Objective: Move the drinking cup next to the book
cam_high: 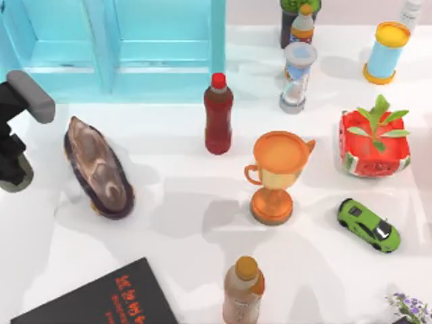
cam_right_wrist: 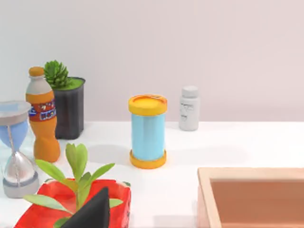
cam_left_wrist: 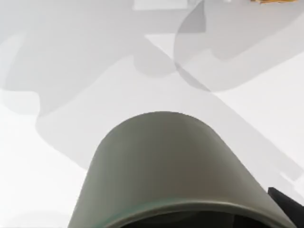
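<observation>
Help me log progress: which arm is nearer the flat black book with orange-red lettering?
Left. The left arm is at the table's left edge, same side as the book; the right gripper is by the red planter, on the right side.

Orange-red lettering stands on the book (cam_high: 101, 300) cover at about seven o'clock — too blurred to read. The orange-capped bottle (cam_right_wrist: 42, 114) carries a label band — its print is illegible too.

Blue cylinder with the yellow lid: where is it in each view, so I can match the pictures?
Top view: the blue cylinder stands upright near the top right corner.
Right wrist view: it stands between the orange soda bottle and the white bottle.
Shared landmark: the white bottle, close beside the cylinder in both views.
</observation>
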You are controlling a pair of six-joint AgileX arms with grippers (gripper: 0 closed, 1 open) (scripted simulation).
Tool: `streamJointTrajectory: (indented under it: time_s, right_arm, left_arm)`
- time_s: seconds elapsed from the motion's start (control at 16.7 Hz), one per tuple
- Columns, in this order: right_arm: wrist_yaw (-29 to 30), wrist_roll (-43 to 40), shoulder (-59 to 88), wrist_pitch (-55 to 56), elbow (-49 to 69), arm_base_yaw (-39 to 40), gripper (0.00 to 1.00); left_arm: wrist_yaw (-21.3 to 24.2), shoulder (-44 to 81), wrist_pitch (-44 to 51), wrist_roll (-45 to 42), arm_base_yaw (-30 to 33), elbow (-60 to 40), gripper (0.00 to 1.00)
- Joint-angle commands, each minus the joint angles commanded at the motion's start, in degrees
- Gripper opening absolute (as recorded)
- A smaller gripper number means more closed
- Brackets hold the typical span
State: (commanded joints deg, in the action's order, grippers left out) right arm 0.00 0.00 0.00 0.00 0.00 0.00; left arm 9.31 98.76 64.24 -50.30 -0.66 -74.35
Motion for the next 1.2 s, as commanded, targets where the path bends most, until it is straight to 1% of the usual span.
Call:
streamJointTrajectory:
  time_s: [0.18,0.36,0.54,0.66,0.78,0.9,1.02,1.2]
  right_arm:
    - [0.0,0.0,0.0,0.0,0.0,0.0,1.0]
    - [0.0,0.0,0.0,0.0,0.0,0.0,1.0]
    - [0.0,0.0,0.0,0.0,0.0,0.0,1.0]
    - [0.0,0.0,0.0,0.0,0.0,0.0,1.0]
    - [0.0,0.0,0.0,0.0,0.0,0.0,1.0]
    - [0.0,0.0,0.0,0.0,0.0,0.0,1.0]
    - [0.0,0.0,0.0,0.0,0.0,0.0,1.0]
    - [0.0,0.0,0.0,0.0,0.0,0.0,1.0]
  left_arm:
    - [0.24,-4.39,0.66,20.91,8.14,4.63,0.0]
    - [-0.63,-8.63,1.29,39.89,15.38,8.48,0.0]
    - [-2.38,-12.67,1.54,56.39,21.2,11.49,0.0]
    - [-3.82,-15.08,1.51,65.09,24.12,13.07,0.0]
    - [-5.21,-17.07,1.4,71.33,26.23,14.27,0.0]
    - [-6.26,-18.4,1.28,75.17,27.51,15.05,0.0]
    - [-6.73,-18.98,1.21,76.69,28.01,15.39,0.0]
    - [-6.73,-18.98,1.21,76.69,28.01,15.39,0.0]
